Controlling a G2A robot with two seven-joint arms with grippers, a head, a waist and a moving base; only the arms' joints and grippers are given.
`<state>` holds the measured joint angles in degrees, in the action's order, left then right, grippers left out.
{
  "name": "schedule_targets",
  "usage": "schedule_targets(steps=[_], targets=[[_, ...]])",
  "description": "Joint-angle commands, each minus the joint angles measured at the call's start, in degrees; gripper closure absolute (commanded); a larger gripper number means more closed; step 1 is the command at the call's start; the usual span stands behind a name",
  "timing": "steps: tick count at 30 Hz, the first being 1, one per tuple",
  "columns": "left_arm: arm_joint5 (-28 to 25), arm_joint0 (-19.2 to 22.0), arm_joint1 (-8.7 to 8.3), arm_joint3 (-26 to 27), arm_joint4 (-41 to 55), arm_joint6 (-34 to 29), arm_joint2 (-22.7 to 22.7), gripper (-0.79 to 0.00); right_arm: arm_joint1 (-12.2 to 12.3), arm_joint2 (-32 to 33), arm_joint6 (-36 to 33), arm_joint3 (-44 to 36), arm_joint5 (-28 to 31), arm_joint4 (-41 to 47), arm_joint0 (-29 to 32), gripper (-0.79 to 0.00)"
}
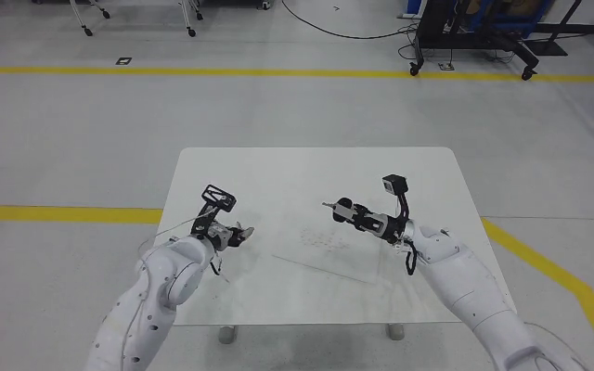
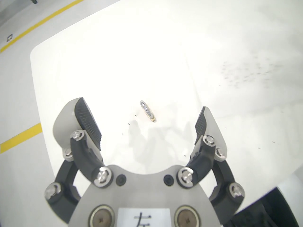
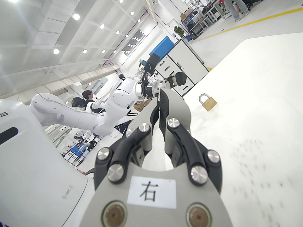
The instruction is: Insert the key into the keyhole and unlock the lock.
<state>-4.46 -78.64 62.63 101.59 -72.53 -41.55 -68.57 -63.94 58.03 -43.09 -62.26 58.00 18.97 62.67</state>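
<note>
The lock (image 3: 208,102) is small and gold, with a silver loop on top. It sits on the white counter (image 1: 306,167), in the lower left part of the top view, just in front of the left claw (image 2: 142,105). I cannot see its keyhole.

A thin silver bit pokes out near the middle of the top view. I think it is the key (image 1: 327,205). The right claw (image 3: 161,94) is pressed together around it and hangs above the counter, well apart from the lock.

The left claw is spread wide and holds nothing. The lock lines up with the gap between its two black pads (image 2: 88,119).

I think the job now is to grab the lock so it cannot slide. To do that well, the left claw should come down straight. One pad should go on each flat side of the gold body, not on the loop. It should squeeze softly at first, because a small lock can tip or skid away. The end with the keyhole should stay free and face the key. The right claw should grip the key tight so it does not twist. Then the key can go in straight.
</note>
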Motion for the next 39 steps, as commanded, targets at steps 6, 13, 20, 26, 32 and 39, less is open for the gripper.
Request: schedule_targets(steps=[6, 13, 20, 26, 32, 39], targets=[[4.1, 5.9, 1.57, -8.2, -2.0, -3.2, 5.2, -0.480, 0.0, 0.0, 0.0, 0.0, 0.0, 0.0, 0.0, 0.000], [6.3, 7.8, 2.62, -11.1, 1.6, -4.5, 6.5, -0.419, 0.0, 0.0, 0.0, 0.0, 0.0, 0.0, 0.0, 0.000], [6.1, 7.2, 2.84, -10.4, -0.7, -5.3, 7.2, -0.366, 0.0, 0.0, 0.0, 0.0, 0.0, 0.0, 0.0, 0.000], [6.2, 5.9, 2.90, -8.1, -1.6, -6.3, 7.0, -0.314, 0.0, 0.0, 0.0, 0.0, 0.0, 0.0, 0.0, 0.000], [5.4, 5.2, 3.01, -7.8, -2.9, -6.6, 7.2, 0.000, 0.0, 0.0, 0.0, 0.0, 0.0, 0.0, 0.0, 0.000], [5.2, 4.7, 3.12, -8.2, -4.2, -6.9, 6.9, 0.000, 0.0, 0.0, 0.0, 0.0, 0.0, 0.0, 0.0, 0.000]])
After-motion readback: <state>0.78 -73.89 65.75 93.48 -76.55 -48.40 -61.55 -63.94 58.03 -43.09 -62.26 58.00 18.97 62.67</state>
